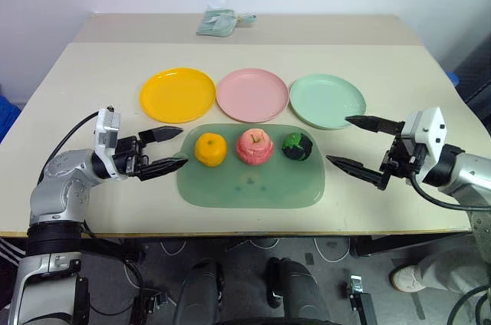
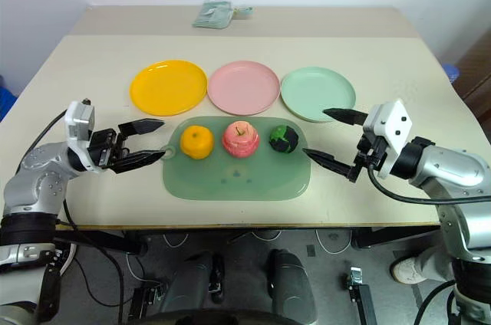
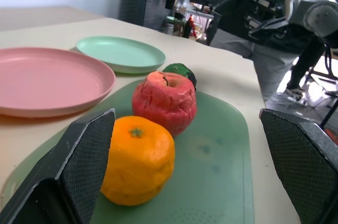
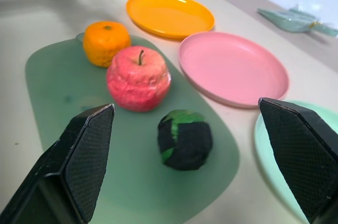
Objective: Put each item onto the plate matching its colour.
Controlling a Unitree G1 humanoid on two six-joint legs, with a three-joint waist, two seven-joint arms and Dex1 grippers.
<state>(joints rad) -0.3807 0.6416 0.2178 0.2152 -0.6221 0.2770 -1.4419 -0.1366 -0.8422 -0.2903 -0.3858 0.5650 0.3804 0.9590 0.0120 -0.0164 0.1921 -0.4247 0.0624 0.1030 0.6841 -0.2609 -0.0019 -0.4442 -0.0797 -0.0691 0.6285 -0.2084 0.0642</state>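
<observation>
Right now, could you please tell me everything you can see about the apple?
The apple is pink-red with a wrinkled, plastic-looking skin and a thin brown stem in its top dimple. It stands upright on the green mat, in the middle of the row, between the mandarin and the dark green item. No end effector touches it.

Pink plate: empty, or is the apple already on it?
Empty. The pink plate is bare; the apple sits on the green mat, between the mandarin and the green item.
</observation>
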